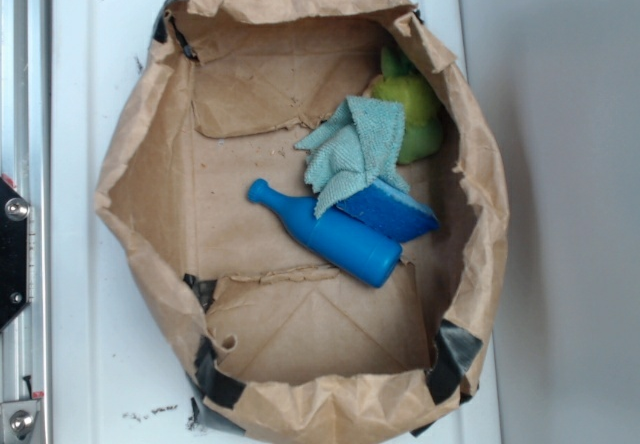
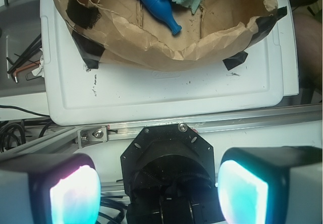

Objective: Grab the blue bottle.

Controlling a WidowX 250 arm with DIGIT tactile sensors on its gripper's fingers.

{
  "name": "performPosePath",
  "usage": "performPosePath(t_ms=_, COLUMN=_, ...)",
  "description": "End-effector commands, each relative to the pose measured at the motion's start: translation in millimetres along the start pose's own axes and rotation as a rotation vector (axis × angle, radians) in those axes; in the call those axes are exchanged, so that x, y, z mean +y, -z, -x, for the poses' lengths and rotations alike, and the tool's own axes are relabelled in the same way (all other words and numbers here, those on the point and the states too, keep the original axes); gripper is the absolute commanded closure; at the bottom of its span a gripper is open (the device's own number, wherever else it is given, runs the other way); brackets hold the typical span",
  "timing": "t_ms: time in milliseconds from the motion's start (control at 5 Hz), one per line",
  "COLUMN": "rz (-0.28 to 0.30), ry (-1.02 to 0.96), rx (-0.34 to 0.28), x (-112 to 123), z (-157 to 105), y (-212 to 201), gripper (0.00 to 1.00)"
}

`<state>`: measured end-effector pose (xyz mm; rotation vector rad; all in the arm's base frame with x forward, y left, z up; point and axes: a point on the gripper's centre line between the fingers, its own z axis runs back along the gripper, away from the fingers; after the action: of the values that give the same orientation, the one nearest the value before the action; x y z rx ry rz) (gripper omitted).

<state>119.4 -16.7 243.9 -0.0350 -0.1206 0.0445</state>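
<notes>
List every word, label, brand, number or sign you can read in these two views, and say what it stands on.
None: no readable text in either view.
Smooth bright-blue plastic bottle: no label.
Crumpled brown paper bag: unprinted, only black tape patches.
White plastic tray: dark specks, no lettering.
Flat darker-blue rectangular sponge and teal ribbed cloth: no tags visible.

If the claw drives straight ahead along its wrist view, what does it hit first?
Probably the black octagonal mount on the aluminium rail, centered between the open claw fingers. The blue bottle lies far beyond, inside the paper bag. Depth is uncertain.
</notes>
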Motion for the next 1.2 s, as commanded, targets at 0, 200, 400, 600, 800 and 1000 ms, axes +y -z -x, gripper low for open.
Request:
performPosePath(t_ms=0, rz=0.000, ry=0.000, rx=0.000, x=0, z=0, y=0, gripper=0.00)
performPosePath(t_ms=200, rz=-0.069, ry=0.049, rx=-0.120, x=-22, z=-45, y=14, gripper=0.00)
performPosePath(t_ms=400, rz=-0.105, ry=0.029, rx=-0.160, x=-25, z=-37, y=12, gripper=0.00)
performPosePath(t_ms=600, rz=-0.125, ry=0.059, rx=-0.173, x=-33, z=-30, y=15, gripper=0.00)
performPosePath(t_ms=800, rz=-0.150, ry=0.036, rx=-0.162, x=-35, z=-32, y=17, gripper=0.00)
performPosePath(t_ms=1000, rz=-0.142, ry=-0.014, rx=-0.131, x=-32, z=-44, y=19, gripper=0.00)
